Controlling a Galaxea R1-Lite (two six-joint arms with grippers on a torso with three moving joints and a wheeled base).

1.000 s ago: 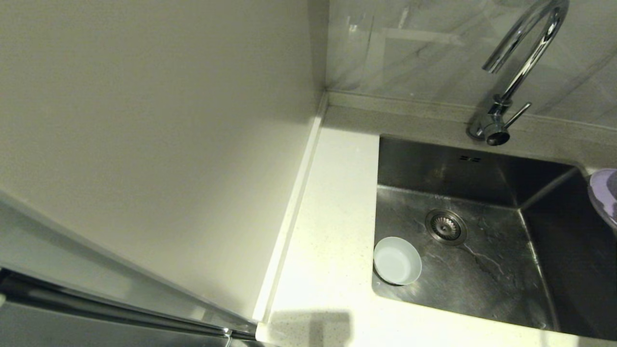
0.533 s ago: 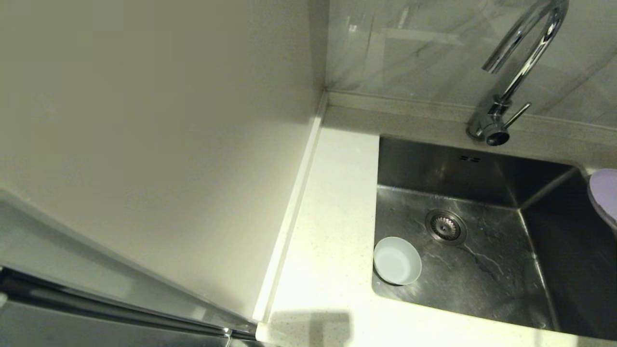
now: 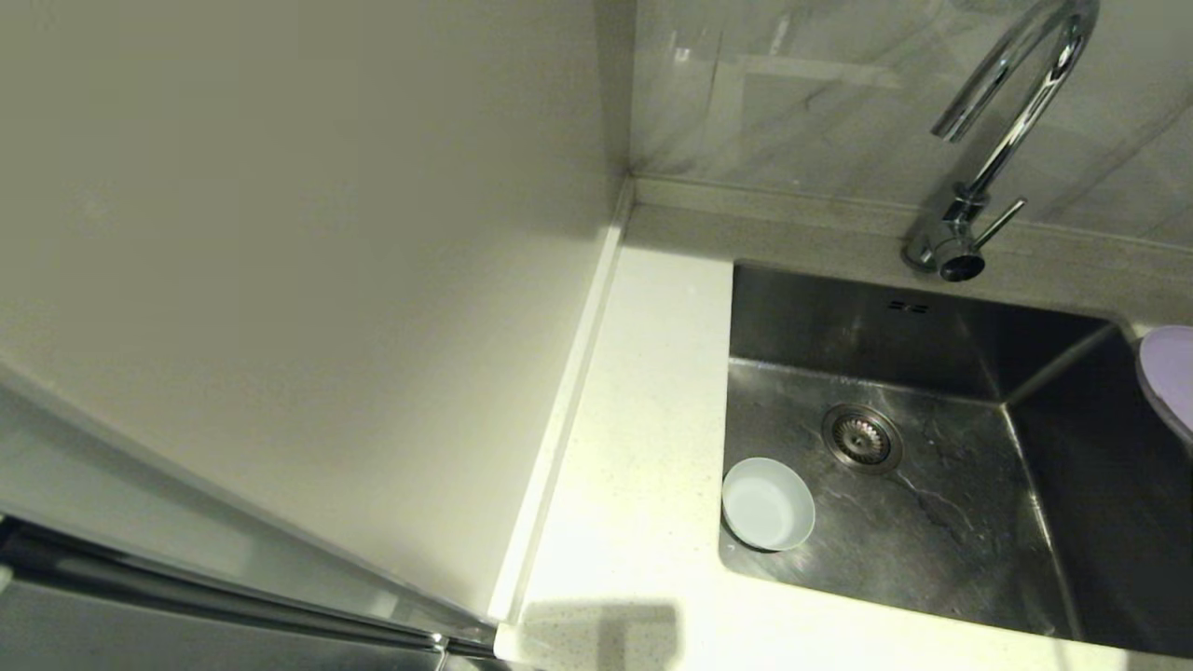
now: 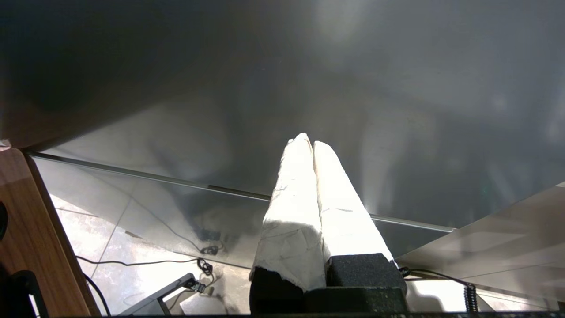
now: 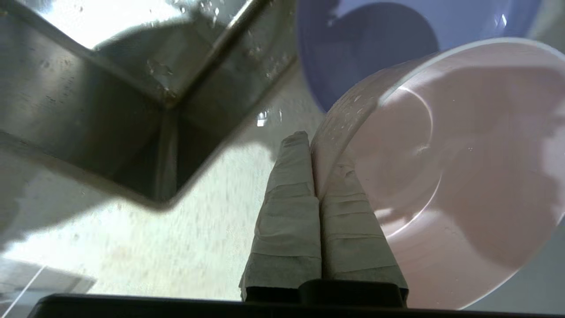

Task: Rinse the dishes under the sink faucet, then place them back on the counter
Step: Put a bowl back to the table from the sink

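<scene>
One bowl (image 3: 768, 504) in sink (image 3: 941, 326)

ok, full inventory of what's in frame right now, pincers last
bowl: 1, pale blue-white, upright in sink, near-left corner
cup: 1, pale pink, wall clamped in right pincer, beside plate
plate: 1, lilac, right of sink, cut by the head view's edge
sink: 1, steel, set in counter
drain: 1, round, sink floor
faucet: 1, chrome, behind sink
counter: 1, white speckled, around sink
wall panel: 1, cream, left of counter
left pincer: shut, empty, away from the sink
right pincer: shut on cup, over counter by sink corner
</scene>
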